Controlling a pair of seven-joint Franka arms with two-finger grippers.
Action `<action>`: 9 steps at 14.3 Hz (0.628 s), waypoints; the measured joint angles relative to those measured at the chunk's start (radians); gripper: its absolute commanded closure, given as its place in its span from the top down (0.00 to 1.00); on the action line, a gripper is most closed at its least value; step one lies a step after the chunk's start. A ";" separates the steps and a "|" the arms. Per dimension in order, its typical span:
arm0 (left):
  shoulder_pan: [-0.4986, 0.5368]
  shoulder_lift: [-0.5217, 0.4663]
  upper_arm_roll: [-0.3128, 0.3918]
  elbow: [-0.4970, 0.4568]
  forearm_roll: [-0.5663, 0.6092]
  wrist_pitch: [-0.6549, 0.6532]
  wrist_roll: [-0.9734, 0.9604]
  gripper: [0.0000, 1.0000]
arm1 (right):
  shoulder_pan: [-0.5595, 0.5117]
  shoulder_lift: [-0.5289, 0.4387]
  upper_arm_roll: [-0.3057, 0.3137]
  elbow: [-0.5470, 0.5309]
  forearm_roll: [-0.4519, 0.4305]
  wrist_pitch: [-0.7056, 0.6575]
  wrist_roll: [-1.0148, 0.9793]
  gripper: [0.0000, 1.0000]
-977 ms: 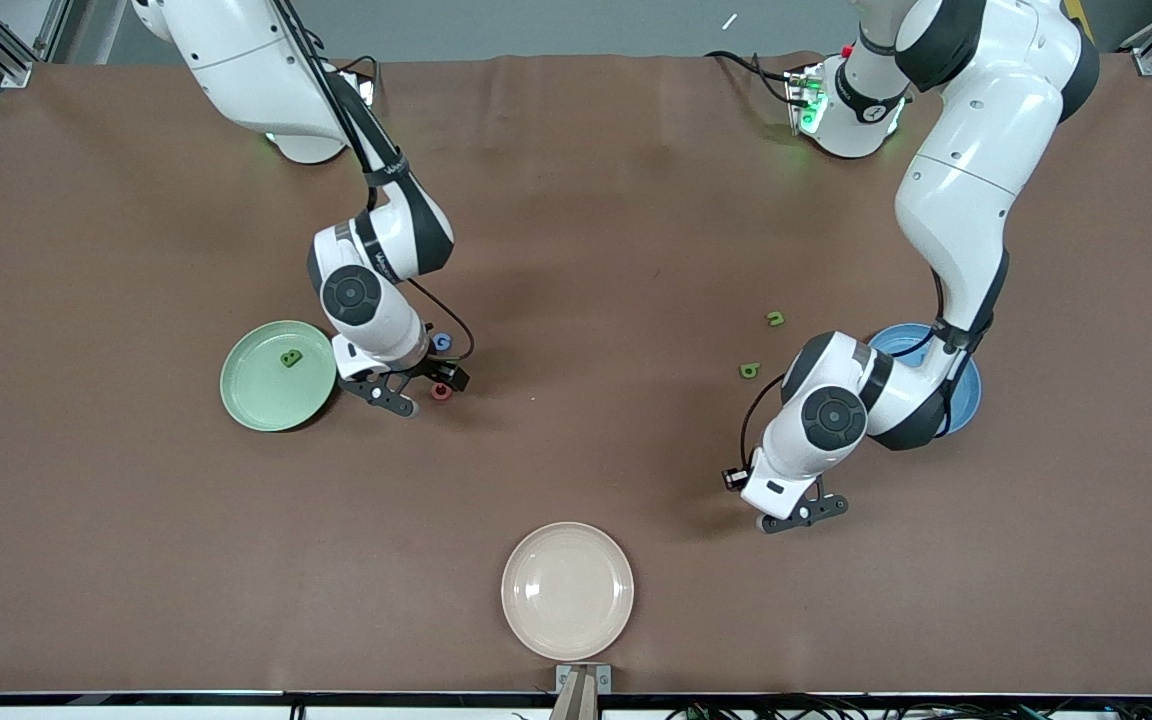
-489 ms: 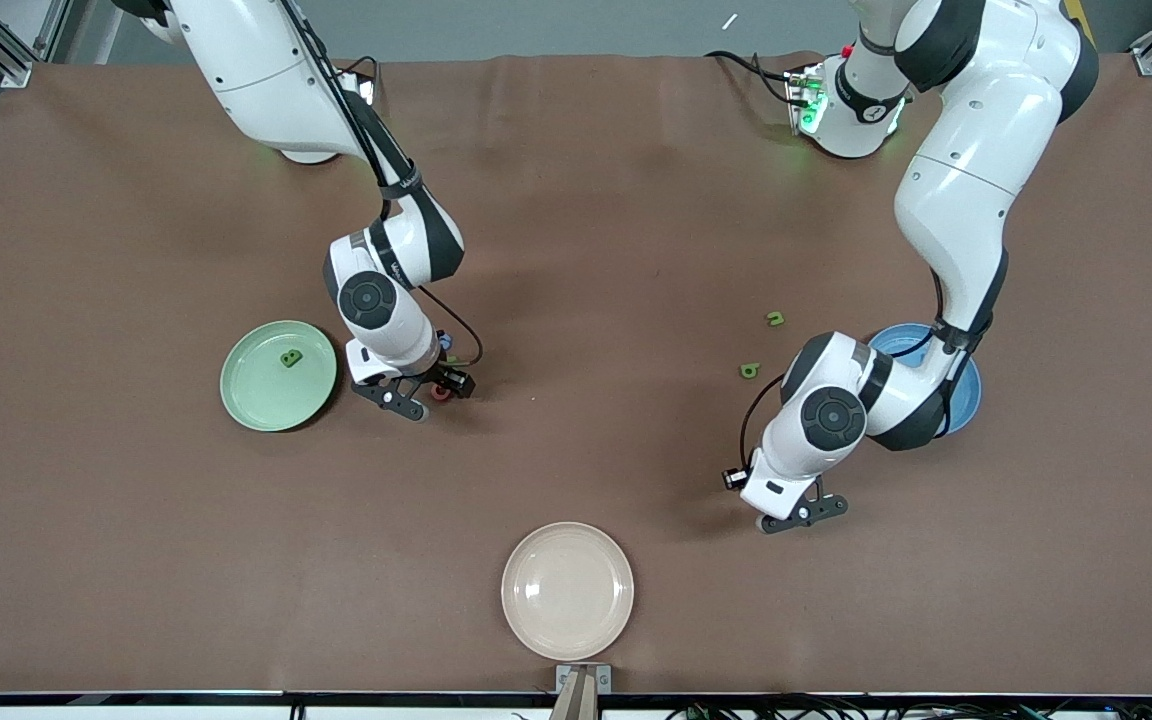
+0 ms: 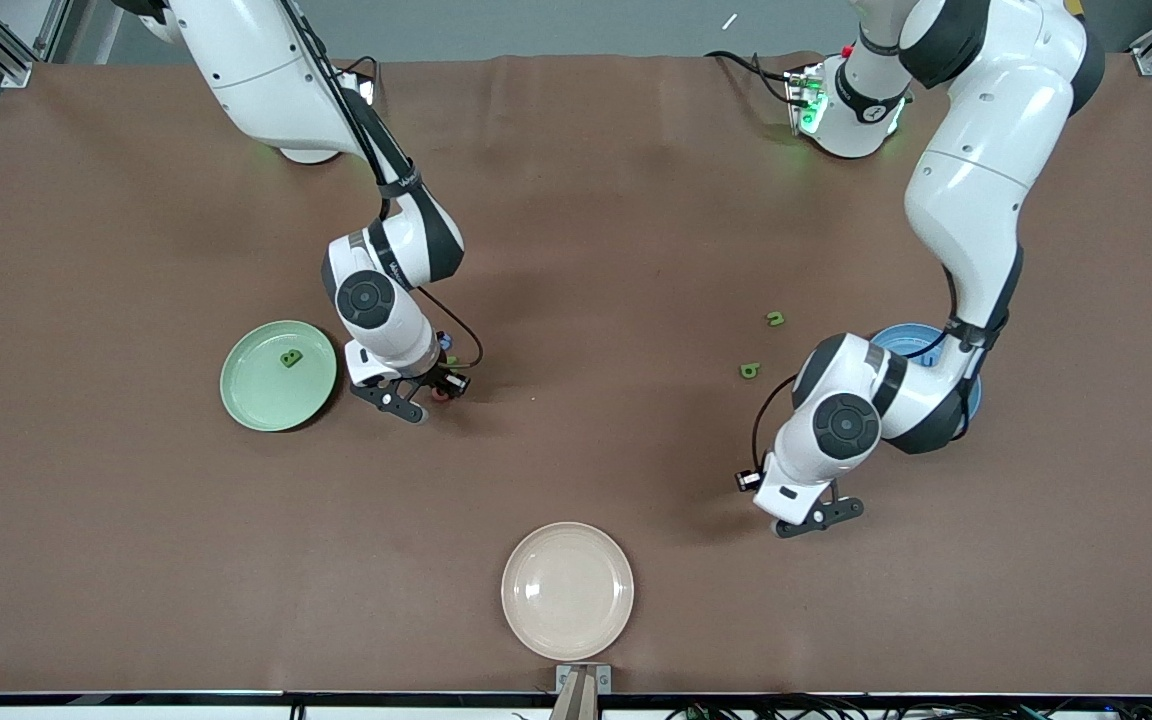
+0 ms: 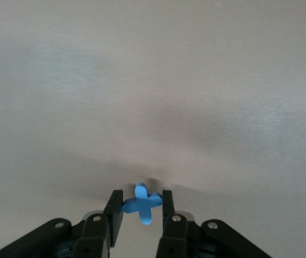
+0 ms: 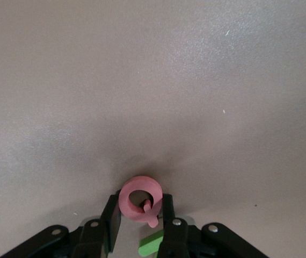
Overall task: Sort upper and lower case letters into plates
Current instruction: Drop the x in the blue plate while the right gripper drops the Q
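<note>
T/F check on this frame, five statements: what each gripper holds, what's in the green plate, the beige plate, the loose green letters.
1. The left gripper is shut on the blue x. True.
2. The right gripper is open over bare table. False: it is shut on the round pink letter.
3. The pale green plate holds one green letter. True.
4. The cream plate holds two letters. False: no letter shows in it.
5. Two small green letters, and, lie on the table beside the sky blue plate, not in it. True.
</note>
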 measured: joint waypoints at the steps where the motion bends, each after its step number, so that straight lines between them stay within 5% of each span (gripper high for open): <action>1: 0.012 -0.019 -0.004 -0.007 0.000 -0.022 0.014 0.24 | 0.000 0.000 0.000 0.001 0.000 -0.001 0.000 0.00; 4: 0.105 -0.106 -0.064 -0.102 0.000 -0.047 0.092 0.24 | -0.001 -0.001 -0.006 0.004 0.000 -0.021 0.000 0.00; 9: 0.408 -0.318 -0.226 -0.396 0.004 -0.047 0.305 0.24 | -0.075 -0.077 -0.028 0.010 -0.003 -0.202 -0.131 0.00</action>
